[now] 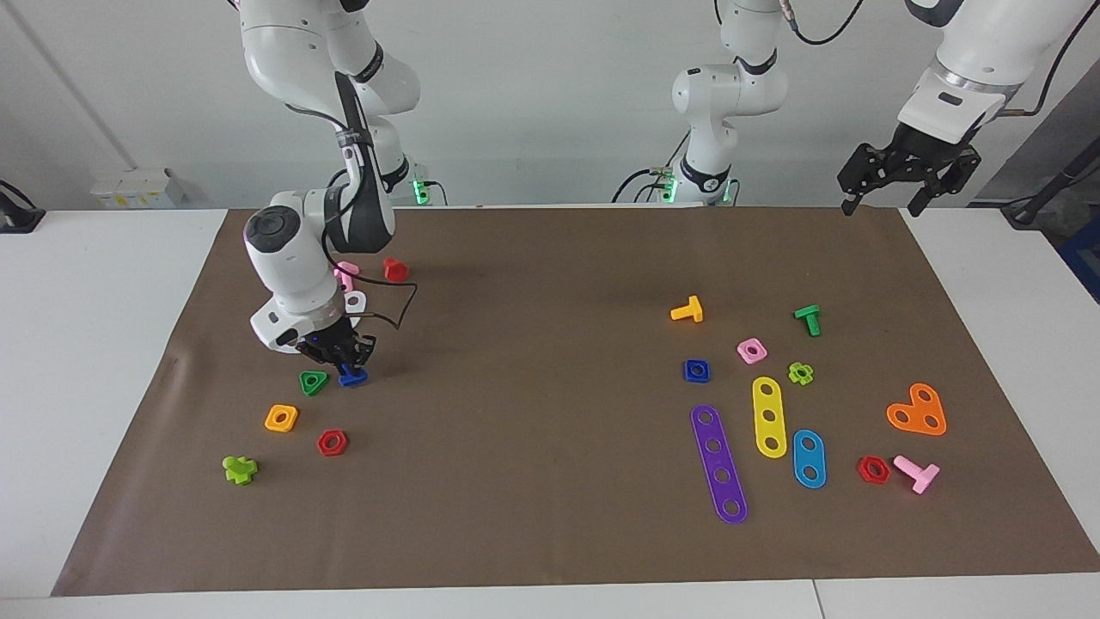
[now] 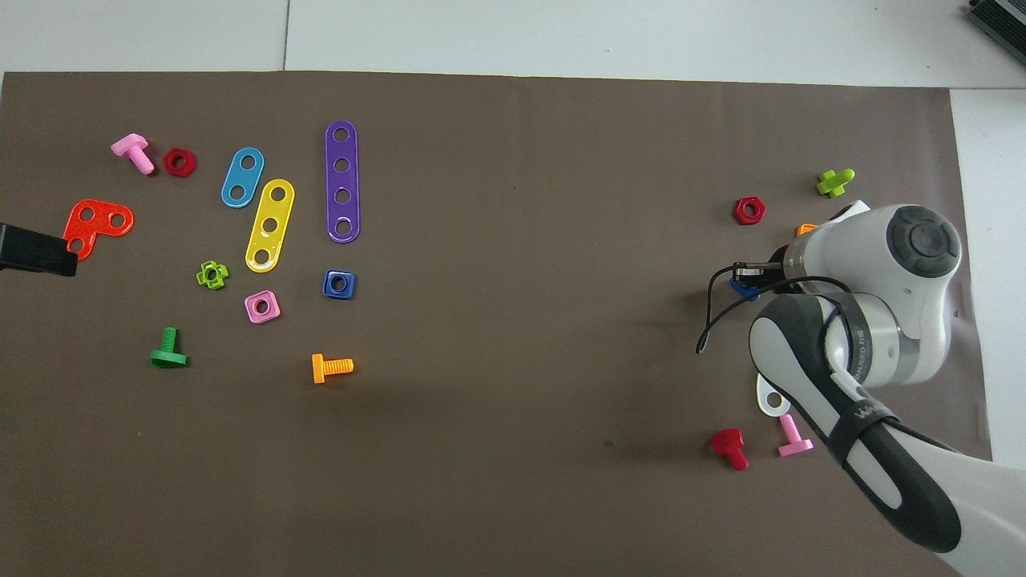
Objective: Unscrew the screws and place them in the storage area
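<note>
Facing view: the right gripper [image 1: 342,354] reaches low over the brown paper mat [image 1: 533,516], pinching the small dark-blue plastic bolt [image 1: 352,376] just beside the green triangular nut [image 1: 313,383], probably to set it down among the nuts. Its axis looks roughly upright. The left gripper [image 1: 885,203] waits raised, fingers spread.

Overhead view: the arm hides most of the bolt [image 2: 744,290]; its pointing cannot be told.

The right arm [image 2: 874,336] hides most of the white strip [image 2: 771,398] and most of the blue bolt [image 2: 745,290].
</note>
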Controlling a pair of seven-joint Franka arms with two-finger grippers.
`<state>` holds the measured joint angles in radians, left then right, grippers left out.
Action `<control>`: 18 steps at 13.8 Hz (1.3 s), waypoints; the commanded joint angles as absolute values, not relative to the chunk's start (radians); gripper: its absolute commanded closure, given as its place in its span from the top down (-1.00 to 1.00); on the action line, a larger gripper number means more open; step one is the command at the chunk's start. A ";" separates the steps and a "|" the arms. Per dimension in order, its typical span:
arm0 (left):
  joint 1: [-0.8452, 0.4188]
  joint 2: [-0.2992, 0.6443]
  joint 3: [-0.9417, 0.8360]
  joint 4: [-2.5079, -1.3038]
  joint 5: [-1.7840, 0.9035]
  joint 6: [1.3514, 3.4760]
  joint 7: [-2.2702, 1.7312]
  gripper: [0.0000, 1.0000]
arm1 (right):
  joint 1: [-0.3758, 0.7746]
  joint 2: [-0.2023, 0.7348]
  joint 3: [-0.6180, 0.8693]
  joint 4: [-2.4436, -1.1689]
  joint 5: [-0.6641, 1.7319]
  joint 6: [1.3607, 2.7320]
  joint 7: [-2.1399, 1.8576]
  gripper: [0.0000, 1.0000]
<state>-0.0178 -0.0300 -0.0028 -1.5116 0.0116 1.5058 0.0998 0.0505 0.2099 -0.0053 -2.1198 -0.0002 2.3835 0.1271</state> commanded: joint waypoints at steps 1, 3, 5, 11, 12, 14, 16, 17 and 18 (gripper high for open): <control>-0.003 -0.058 -0.011 -1.540 0.014 1.500 0.104 1.00 | 0.043 0.189 0.002 -2.161 0.003 2.418 0.115 -1.00; -0.003 -0.058 -0.012 -1.540 0.014 1.500 0.106 1.00 | 0.044 0.189 0.002 -2.174 0.003 2.422 0.120 -0.44; -0.003 -0.058 -0.011 -1.539 0.014 1.500 0.106 1.00 | 0.044 0.190 0.002 -2.166 0.003 2.421 0.129 0.91; -0.003 -0.058 -0.012 -1.540 0.014 1.500 0.106 1.00 | 0.045 0.150 -0.002 -2.044 0.002 2.314 0.129 1.00; -0.003 -0.058 -0.012 -1.540 0.014 1.500 0.106 1.00 | 0.037 0.144 -0.002 -1.995 0.002 2.249 0.129 1.00; -0.003 -0.058 -0.011 -1.540 0.014 1.500 0.106 1.00 | 0.020 0.108 -0.003 -1.912 0.002 2.114 0.129 1.00; -0.003 -0.058 -0.012 -1.540 0.014 1.500 0.106 1.00 | 0.002 0.031 -0.003 -1.899 0.002 2.034 0.129 1.00; -0.003 -0.058 -0.012 -1.540 0.014 1.500 0.106 1.00 | -0.009 -0.003 -0.005 -1.896 0.002 1.995 0.129 1.00; -0.003 -0.058 -0.011 -1.540 0.014 1.500 0.106 1.00 | -0.018 -0.036 -0.005 -1.888 0.002 1.950 0.127 1.00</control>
